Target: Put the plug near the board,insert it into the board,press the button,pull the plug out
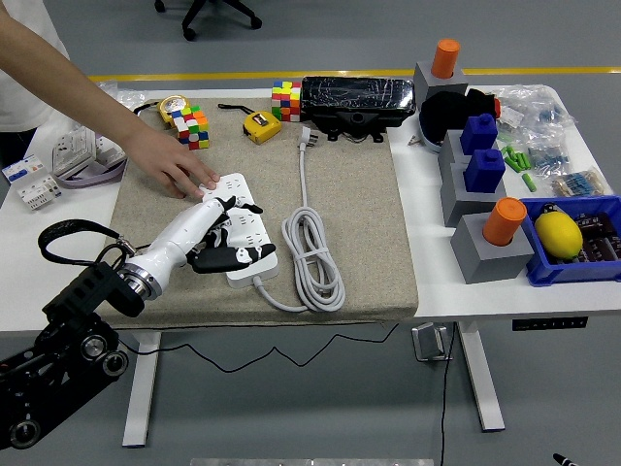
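Right, my left hand [221, 233] is over the power strip [240, 225], black fingers draped across the near sockets. The black plug isn't visible; probably under my palm, so I can't tell whether I'm clamped on it or just resting. A person's hand [175, 167] pins the strip's far end on the mat [359, 214]. Judging by that, this is the seat/press stage. To do it well: push straight down, no sideways load, keep the wrist low, let the person's hold take the reaction.

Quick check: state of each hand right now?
Left hand: over the power strip, grasp cannot be told.
Right hand: not in view.
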